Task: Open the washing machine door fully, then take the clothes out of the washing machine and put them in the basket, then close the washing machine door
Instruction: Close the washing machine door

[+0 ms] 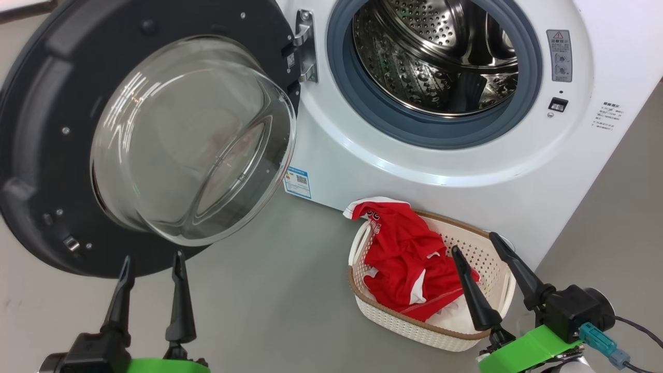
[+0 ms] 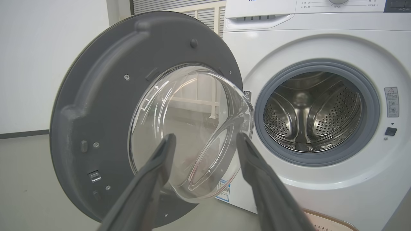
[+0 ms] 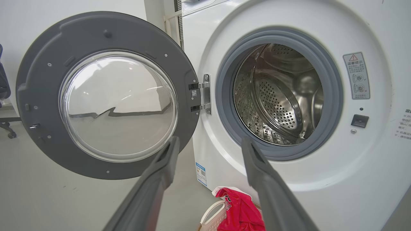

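Note:
The washing machine (image 1: 466, 171) is a white front-loader. Its door (image 1: 46, 103) hangs swung wide to the left, dark rim and bulging glass bowl (image 1: 191, 140) facing me. The steel drum (image 1: 440, 52) looks bare inside. Red clothes (image 1: 409, 264) with white trim lie heaped in the cream basket (image 1: 497, 290) on the floor before the machine. My left gripper (image 1: 153, 264) is open just below the door's lower rim. My right gripper (image 1: 476, 246) is open over the basket's right side, nothing between its fingers. The right wrist view has the door (image 3: 41, 73), drum (image 3: 279, 96) and clothes (image 3: 240, 211).
Grey floor (image 1: 269, 290) spreads between door and basket. A warning label (image 1: 559, 54) and the latch slot (image 1: 558, 104) sit right of the drum opening. A chair's wheeled base (image 3: 6, 125) stands far left in the right wrist view. The left wrist view has a white wall (image 2: 48, 64) behind the door.

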Controlling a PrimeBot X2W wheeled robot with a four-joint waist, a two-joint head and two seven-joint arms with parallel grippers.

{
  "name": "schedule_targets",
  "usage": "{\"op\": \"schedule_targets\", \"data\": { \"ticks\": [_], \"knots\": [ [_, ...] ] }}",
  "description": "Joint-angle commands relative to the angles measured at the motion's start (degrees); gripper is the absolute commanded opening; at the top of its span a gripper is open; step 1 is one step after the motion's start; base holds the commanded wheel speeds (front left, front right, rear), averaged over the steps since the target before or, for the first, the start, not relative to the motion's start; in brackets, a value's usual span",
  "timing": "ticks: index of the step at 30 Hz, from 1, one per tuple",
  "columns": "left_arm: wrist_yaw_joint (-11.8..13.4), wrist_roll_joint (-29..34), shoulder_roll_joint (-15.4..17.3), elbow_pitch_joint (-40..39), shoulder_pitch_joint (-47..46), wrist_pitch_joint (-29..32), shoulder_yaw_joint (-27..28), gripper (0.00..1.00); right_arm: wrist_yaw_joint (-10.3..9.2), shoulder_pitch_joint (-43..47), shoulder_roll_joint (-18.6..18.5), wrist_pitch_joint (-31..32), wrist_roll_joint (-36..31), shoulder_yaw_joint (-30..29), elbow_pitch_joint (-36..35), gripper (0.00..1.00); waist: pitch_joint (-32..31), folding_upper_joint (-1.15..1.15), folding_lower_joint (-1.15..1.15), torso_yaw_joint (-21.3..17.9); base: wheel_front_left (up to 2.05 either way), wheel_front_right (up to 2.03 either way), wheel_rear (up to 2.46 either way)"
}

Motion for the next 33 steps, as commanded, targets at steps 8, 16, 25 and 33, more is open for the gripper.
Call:
{"op": "schedule_targets", "data": {
  "ticks": [8, 16, 25, 33],
  "knots": [
    [1.1, 1.2, 1.6, -0.9, -0.7, -0.4, 1.8, 0.00, 0.36, -1.6, -0.7, -0.4, 0.0, 1.8, -1.2, 1.00, 0.2, 0.00, 0.00, -0.3, 0.00, 0.00, 0.00],
    [3.0, 2.2, 3.3, -1.8, -4.7, -1.8, 4.2, 0.00, 0.36, -1.6, -0.8, -0.4, -0.1, 1.4, -1.0, 1.00, 0.5, 0.00, 0.00, -0.8, 0.00, 0.00, 0.00],
    [4.6, 1.8, 8.6, -0.9, -16.0, -2.0, 10.0, 0.00, 0.36, -1.9, -1.0, -0.4, -0.4, 1.4, -0.6, 1.00, 0.9, 0.00, 0.00, -1.5, 0.00, 0.00, 0.00],
    [4.8, -1.6, 12.1, 8.3, -29.1, -2.5, 15.2, 0.00, 0.36, -2.2, -1.2, -0.4, -0.6, 1.3, 0.1, 1.00, 1.1, 0.00, 0.00, -2.2, 0.00, 0.00, 0.00]
  ]
}}
